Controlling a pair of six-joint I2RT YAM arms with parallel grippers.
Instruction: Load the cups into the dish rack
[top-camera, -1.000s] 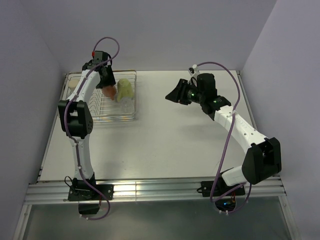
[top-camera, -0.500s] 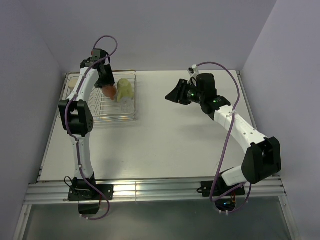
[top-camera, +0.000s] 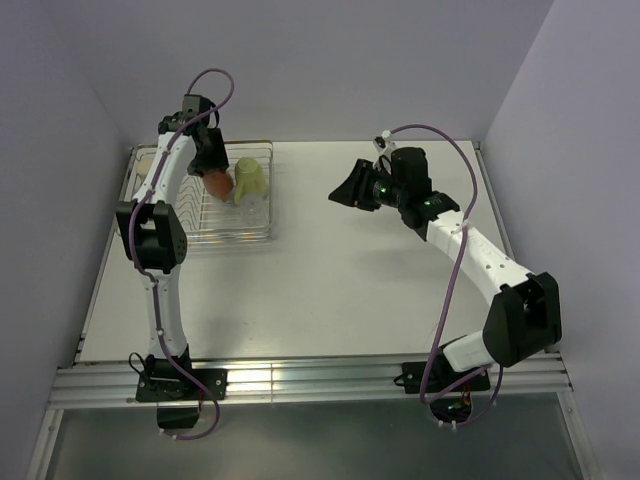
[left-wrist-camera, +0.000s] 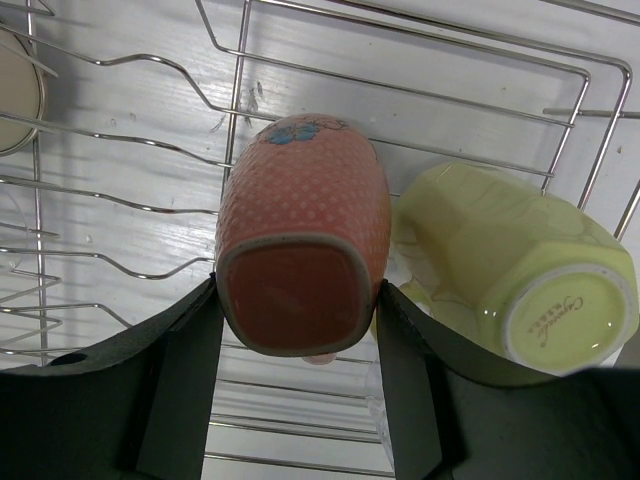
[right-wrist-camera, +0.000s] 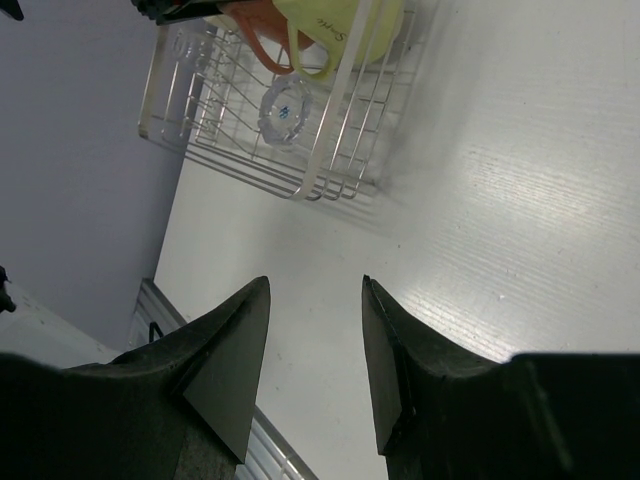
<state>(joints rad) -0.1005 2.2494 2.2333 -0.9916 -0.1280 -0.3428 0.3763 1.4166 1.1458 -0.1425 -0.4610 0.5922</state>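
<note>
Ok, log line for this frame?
left gripper: shut on orange mug, over rack | right gripper: open, empty | green mug: in rack

Green mug (left-wrist-camera: 500, 260) beside orange mug (left-wrist-camera: 300, 200), rack wires (top-camera: 250, 225) around

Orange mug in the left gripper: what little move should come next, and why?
Probably ease the orange mug down onto the dish rack wires. The left gripper clamps it bottom-up over the rack, beside the yellow-green mug, and I cannot tell it rests yet.
</note>
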